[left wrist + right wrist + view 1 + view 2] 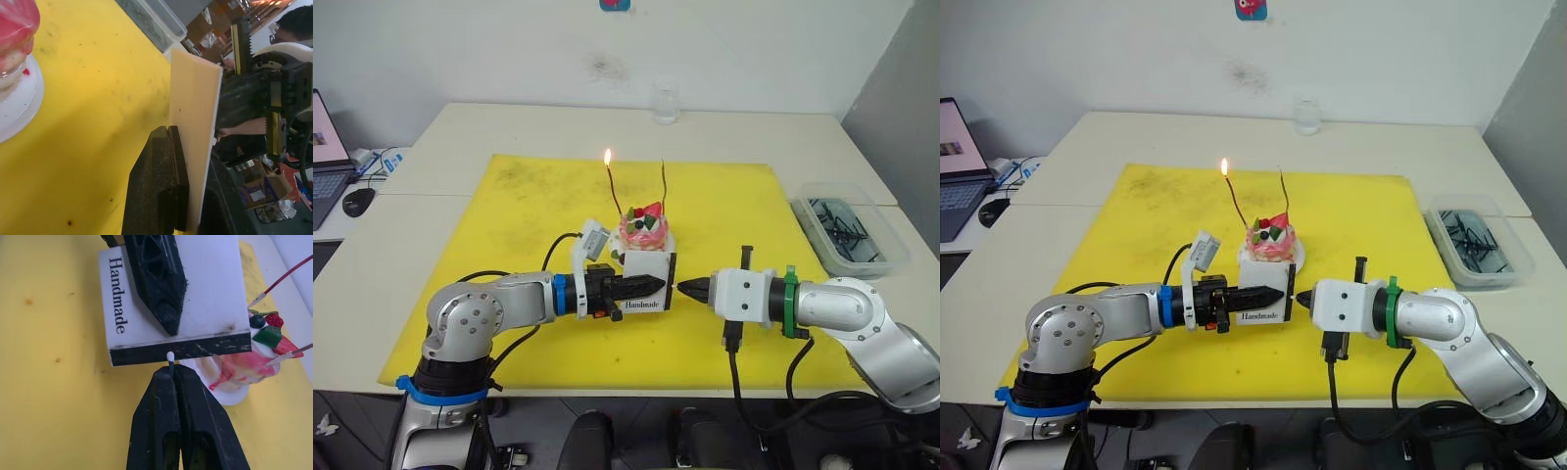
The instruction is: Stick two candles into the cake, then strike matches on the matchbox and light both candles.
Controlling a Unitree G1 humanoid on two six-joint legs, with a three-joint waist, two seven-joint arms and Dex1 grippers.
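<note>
White match tip (169, 355), pinched in right pincer (172, 374), touches the left pincer (651, 285)-clamped matchbox (146, 308) strip.

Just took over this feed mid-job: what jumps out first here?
One candle burns in the cake at the middle of the yellow mat; the other candle is unlit. In front of the cake, the left gripper holds up the matchbox while the right gripper presses a match to its dark strip.
</note>
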